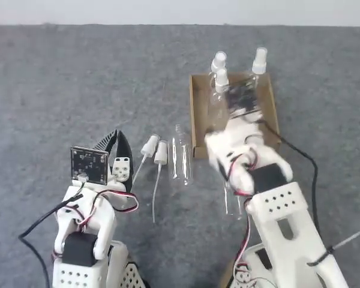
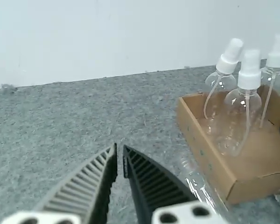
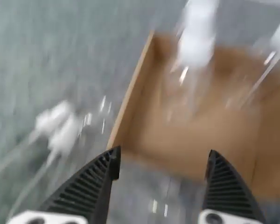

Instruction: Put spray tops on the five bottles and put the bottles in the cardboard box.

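Now, your right gripper (image 3: pixel 164 156) gapes wide over the cardboard box (image 1: pixel 195 120), so a low sweep could topple its capped bottles (image 2: pixel 240 107) (left gripper (image 2: pixel 120 156): pinched together, empty).

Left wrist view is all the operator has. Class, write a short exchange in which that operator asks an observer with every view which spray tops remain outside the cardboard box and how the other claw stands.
Operator: Three topped bottles stand in the cardboard box. Are any spray tops outside it?
Observer: Yes. Two loose spray tops lie on the carpet, next to a bare bottle lying on its side.
Operator: And the right claw?
Observer: The right claw is open, its jaws wide apart, at the box's near wall.
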